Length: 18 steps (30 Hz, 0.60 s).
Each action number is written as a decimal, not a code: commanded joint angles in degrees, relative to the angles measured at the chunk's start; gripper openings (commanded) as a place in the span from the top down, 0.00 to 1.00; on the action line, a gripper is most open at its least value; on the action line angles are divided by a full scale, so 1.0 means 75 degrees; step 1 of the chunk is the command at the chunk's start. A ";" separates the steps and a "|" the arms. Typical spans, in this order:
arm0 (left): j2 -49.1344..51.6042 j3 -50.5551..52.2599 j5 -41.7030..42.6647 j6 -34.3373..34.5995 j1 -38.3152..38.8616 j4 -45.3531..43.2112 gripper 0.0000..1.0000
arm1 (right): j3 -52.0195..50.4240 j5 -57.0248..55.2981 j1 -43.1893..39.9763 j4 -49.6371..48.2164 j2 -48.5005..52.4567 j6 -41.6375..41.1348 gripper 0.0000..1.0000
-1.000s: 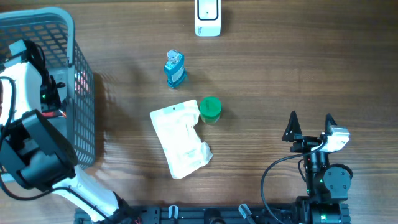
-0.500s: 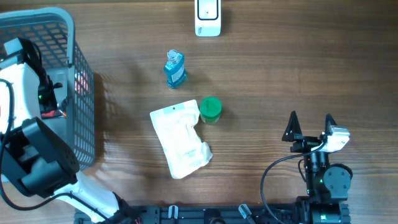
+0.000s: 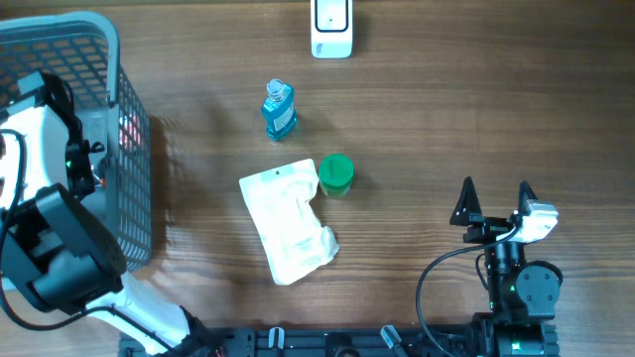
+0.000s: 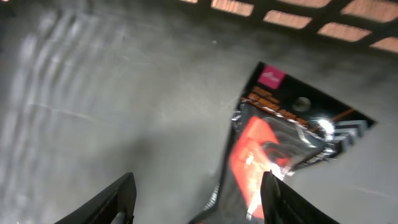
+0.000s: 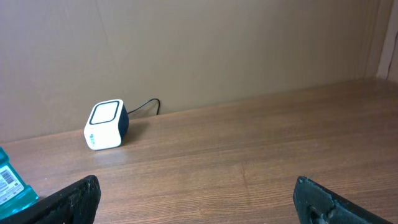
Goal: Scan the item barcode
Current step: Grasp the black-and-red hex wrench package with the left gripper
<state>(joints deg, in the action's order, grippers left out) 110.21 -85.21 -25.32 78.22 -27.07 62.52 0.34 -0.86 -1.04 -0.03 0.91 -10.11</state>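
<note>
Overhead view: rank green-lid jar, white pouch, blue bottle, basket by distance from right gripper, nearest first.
From the right gripper:
1. green-lid jar, table centre
2. white pouch, left of the jar
3. blue bottle, behind them
4. basket, far left

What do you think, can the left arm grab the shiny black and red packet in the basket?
Probably yes. The left gripper hangs inside the basket, jaws apart, and the packet lies uncovered on the floor just ahead of them.
</note>
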 commanded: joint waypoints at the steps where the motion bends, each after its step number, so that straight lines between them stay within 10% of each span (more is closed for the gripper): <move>1: 0.0350 0.0125 -0.0216 -0.0545 -0.0017 -0.0189 0.41 | -0.0006 0.0125 0.0029 -0.0041 -0.0050 0.0137 0.00; 18: 0.0379 0.0125 0.0358 -0.2197 -0.0017 -0.1329 0.32 | -0.0006 0.0125 0.0029 -0.0041 -0.0050 0.0134 0.00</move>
<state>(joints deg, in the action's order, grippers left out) 112.55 -84.58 -23.90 65.80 -27.05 53.12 0.34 -0.84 -1.04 -0.03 0.91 -10.13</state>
